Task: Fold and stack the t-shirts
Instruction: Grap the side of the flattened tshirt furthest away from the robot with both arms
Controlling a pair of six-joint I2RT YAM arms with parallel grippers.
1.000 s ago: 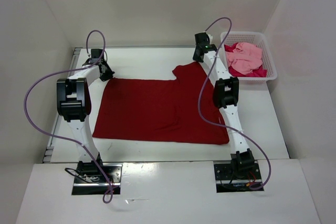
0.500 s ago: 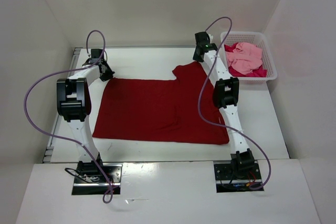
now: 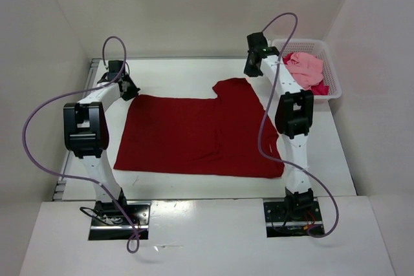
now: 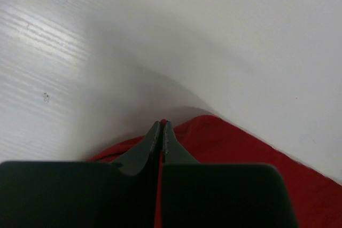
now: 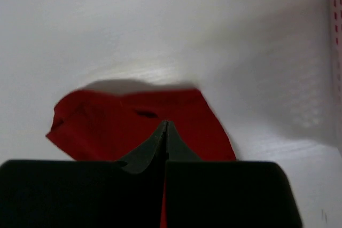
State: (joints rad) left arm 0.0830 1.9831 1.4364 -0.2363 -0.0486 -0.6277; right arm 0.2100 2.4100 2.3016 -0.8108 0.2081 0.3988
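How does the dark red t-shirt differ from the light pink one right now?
The dark red t-shirt lies spread almost flat on the table; the light pink t-shirt sits crumpled in the white mesh basket. The dark red one is pinched at its far edge by the left gripper; the pink one is untouched. Neither is folded yet.

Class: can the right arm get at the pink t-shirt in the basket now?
Probably not yet: the pink t-shirt lies uncovered in the basket close by, but the right tool is shut above the dark red t-shirt.
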